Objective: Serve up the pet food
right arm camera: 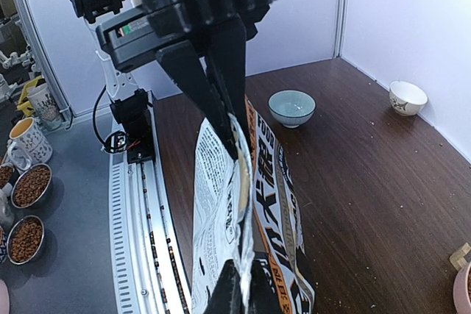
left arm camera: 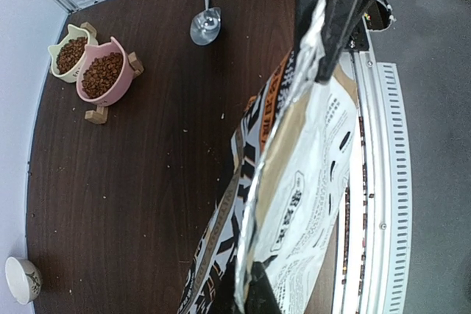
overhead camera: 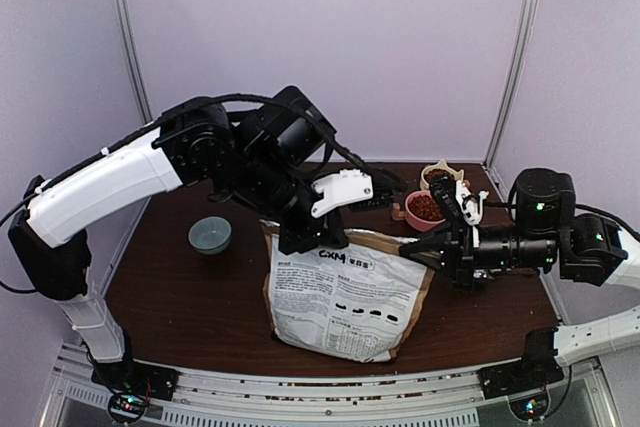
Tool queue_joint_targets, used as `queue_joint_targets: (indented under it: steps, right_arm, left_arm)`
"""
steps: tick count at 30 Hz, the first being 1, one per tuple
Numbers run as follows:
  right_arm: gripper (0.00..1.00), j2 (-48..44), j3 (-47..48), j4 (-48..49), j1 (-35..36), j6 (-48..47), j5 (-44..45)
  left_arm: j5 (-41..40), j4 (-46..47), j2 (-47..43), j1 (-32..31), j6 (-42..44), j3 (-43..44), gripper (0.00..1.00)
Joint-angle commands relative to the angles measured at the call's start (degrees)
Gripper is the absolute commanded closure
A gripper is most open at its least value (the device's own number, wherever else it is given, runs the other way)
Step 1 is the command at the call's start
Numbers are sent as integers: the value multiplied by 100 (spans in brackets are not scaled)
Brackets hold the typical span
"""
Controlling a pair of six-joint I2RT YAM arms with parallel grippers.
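The brown CXM bag [overhead camera: 345,292] stands upright mid-table, its foil-lined top edge pinched flat between both arms. My left gripper [overhead camera: 298,240] is shut on the top left corner, seen at the bottom of the left wrist view [left arm camera: 254,295]. At the top right corner my right gripper [overhead camera: 432,253] is shut as well, low in the right wrist view [right arm camera: 246,292]. Pet food [overhead camera: 426,207] fills a pink cat-shaped bowl [left arm camera: 118,92] and a cream bowl [left arm camera: 71,53] at the back right.
A teal bowl [overhead camera: 210,235] sits left of the bag. A metal scoop [left arm camera: 205,26] lies on the table to the right of the bag. A small white patterned bowl [right arm camera: 407,97] stands near the far left wall. Loose crumbs dot the dark wood table [overhead camera: 180,297].
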Motion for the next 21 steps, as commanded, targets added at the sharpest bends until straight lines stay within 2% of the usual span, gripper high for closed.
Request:
queue_joint_targets:
  steps: [1,4,5,7,12,14,16,19,21]
  right_arm:
    - [100,-184,43,50,-21,28,-9]
    - [100,-202,37,40,-16,28,7]
    - [100,-200,38,39,-21,24,11]
    - [100,-200,38,37,-22,28,16]
    - [100,-187,60,26,-22,23,16]
    - [100,-193,69,19,-18,24,16]
    - [100,-199,78,15,-18,28,18]
    - [100,-202,83,14,-15,29,15]
    - [100,-195,100,2,-16,29,16]
  left_arm:
    - [-451,-46,-294,177,7,-93,92]
    - [-525,-55,-355,195,1,-136,87]
    - [-530,-52,-373,201,7,-154,88]
    - [-530,-54,-410,221,22,-201,100]
    - [-555,-64,-537,288,41,-321,100]
    - [-661,-69,-592,309,21,-363,90]
    - [-711,-77,-644,327,31,-415,86]
    - [-653,-84,-711,359,70,-488,99]
    - [-637,-97,-731,385,84,-526,100]
